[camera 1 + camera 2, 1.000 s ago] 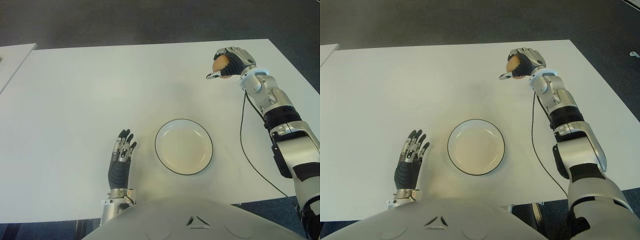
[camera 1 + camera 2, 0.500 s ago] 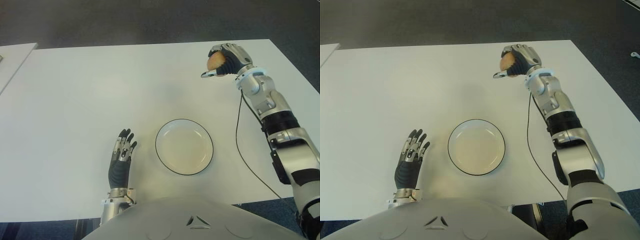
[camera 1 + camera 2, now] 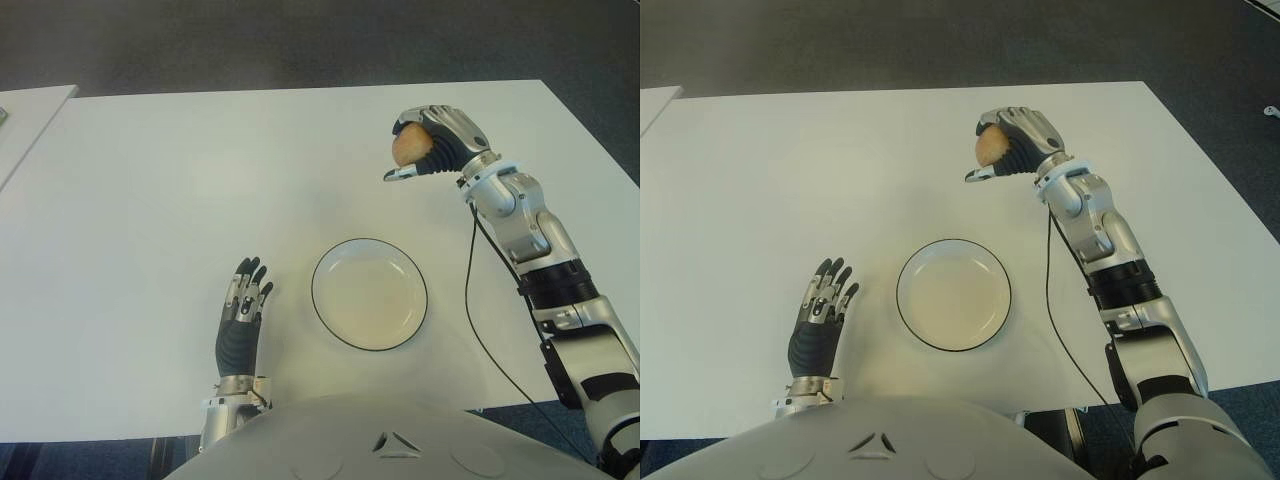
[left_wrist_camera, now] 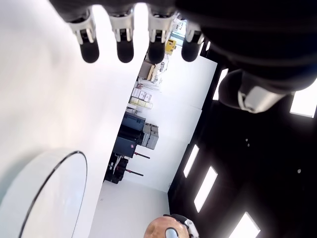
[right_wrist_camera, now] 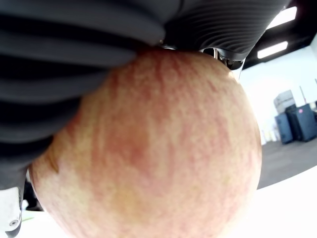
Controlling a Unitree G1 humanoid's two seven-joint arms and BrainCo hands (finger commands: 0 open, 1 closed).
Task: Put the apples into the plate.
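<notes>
The robot's right hand (image 3: 432, 145), a grey and black hand of several jointed fingers, is curled tight around a round apple with yellow skin streaked red (image 3: 409, 148); the hand is held up above the far right part of the wide white rectangular table (image 3: 150, 200), beyond the plate and a little to its right; the apple shows at the left side of the fist, with the fingers wrapped over its top and the thumb reaching out beneath it; in the right wrist view the apple's streaked skin (image 5: 158, 148) fills nearly the whole picture, pressed against the dark ribbed fingers (image 5: 69, 64); a thin black cable (image 3: 470, 300) hangs from the right forearm and trails down across the table's right side; a round, shallow white plate with a thin dark rim (image 3: 316, 305) lies on the table near the robot's body, with nothing in it; the left hand (image 3: 243, 310) shows just to the left of the plate, its fingers straight and slightly spread, pointing away from the body, holding nothing; it does not touch the table.
</notes>
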